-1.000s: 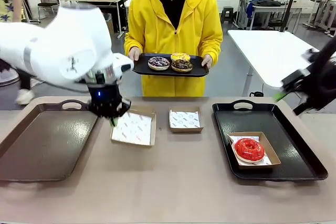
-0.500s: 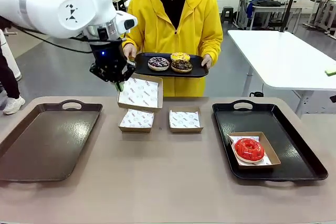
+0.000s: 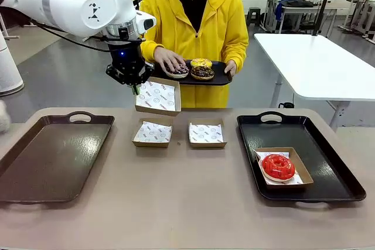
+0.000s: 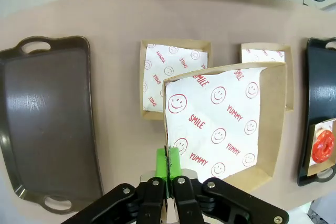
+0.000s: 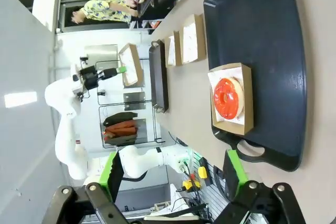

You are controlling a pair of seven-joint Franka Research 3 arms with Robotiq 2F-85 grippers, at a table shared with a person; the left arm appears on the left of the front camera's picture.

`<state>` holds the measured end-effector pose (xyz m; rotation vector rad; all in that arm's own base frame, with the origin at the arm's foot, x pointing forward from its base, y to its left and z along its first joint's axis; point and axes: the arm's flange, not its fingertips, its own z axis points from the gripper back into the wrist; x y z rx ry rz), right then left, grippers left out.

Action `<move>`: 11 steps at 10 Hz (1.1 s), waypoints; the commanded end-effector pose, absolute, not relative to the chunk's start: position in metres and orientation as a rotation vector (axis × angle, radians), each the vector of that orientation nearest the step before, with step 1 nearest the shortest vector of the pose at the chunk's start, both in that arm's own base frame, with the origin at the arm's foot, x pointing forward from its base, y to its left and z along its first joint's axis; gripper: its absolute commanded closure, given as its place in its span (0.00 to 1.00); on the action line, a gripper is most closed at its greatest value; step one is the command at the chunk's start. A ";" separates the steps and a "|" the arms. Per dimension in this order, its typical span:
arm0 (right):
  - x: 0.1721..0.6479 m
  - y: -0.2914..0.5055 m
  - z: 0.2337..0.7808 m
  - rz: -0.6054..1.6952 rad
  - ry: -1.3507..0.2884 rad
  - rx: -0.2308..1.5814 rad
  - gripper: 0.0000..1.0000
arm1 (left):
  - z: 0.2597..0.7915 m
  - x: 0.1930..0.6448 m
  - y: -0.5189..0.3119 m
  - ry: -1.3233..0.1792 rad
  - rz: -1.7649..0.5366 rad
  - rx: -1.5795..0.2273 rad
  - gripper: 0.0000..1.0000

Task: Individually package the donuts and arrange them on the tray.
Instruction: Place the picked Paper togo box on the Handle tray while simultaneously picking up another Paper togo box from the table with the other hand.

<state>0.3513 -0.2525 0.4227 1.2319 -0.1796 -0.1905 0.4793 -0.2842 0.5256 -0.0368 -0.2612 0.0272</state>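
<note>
I've got L claw [image 3: 136,88] shut on rim of a shallow brown cardboard box [image 3: 157,96] w/ printed white paper, tilted just below person's black tray [image 3: 220,78]. Ring donuts [image 3: 203,72] there lie just beyond box, rightward; person's hand [image 3: 170,60] is on nearest.

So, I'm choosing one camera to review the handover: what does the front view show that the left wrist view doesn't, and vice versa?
Front view: the person's hand on the dark sprinkled donut, beside the yellow donut and the chocolate donut. Left wrist view: readable SMILE and YUMMY print lining the lifted box. Both: the left gripper shut on that box's rim, two empty boxes, the brown tray, the red donut boxed on the black tray.
</note>
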 end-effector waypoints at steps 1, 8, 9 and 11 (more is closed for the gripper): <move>0.342 -0.247 0.411 -0.160 -0.189 1.225 0.00 | 0.525 0.492 -0.291 -0.255 0.060 0.011 1.00; 0.346 -0.253 0.417 -0.185 -0.183 1.236 0.00 | 0.521 0.485 -0.284 -0.256 0.028 -0.025 1.00; 0.346 -0.253 0.417 -0.185 -0.183 1.236 0.00 | 0.521 0.485 -0.284 -0.256 0.028 -0.025 1.00; 0.346 -0.253 0.417 -0.185 -0.183 1.236 0.00 | 0.521 0.485 -0.284 -0.256 0.028 -0.025 1.00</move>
